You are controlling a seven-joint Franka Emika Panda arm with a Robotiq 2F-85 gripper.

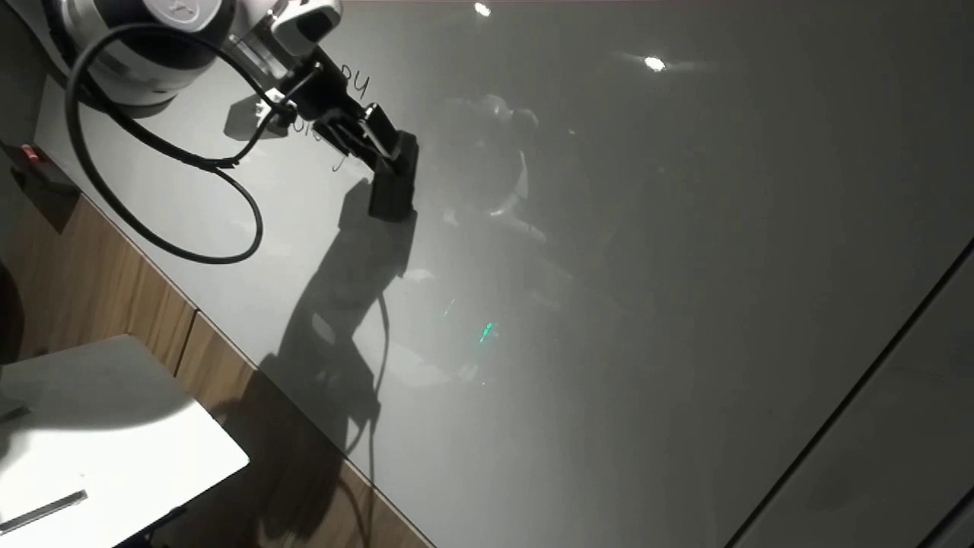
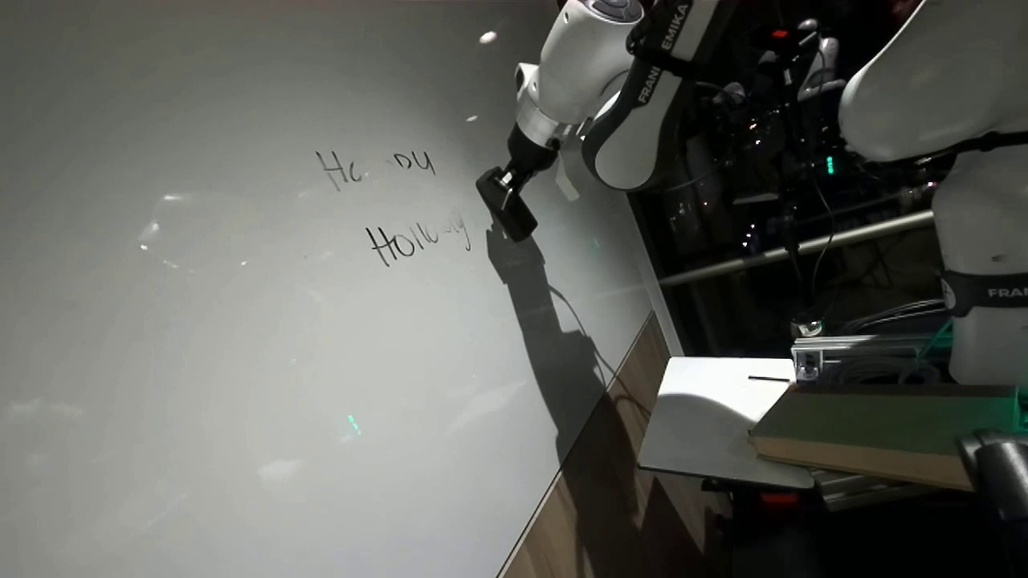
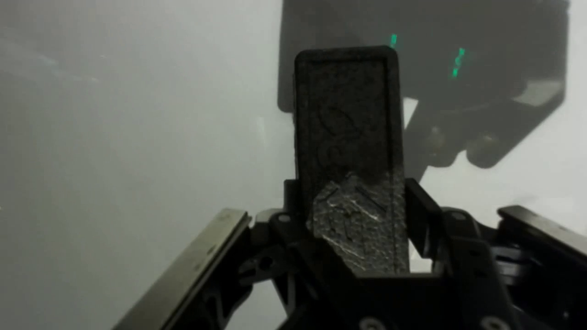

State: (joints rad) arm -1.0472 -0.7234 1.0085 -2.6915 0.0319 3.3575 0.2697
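I'm viewing a whiteboard (image 2: 265, 337) carrying black handwriting (image 2: 385, 246); near it, a pale tabletop (image 2: 707, 433) is showing a thin dark strip (image 2: 769, 378), and a green-topped slab (image 2: 883, 421) is overlapping its edge.

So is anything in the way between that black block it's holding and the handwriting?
Nothing visible is. The end effector grips the black block, and in an exterior view only whiteboard lies between it and the handwriting. I can't tell whether the block touches the board.
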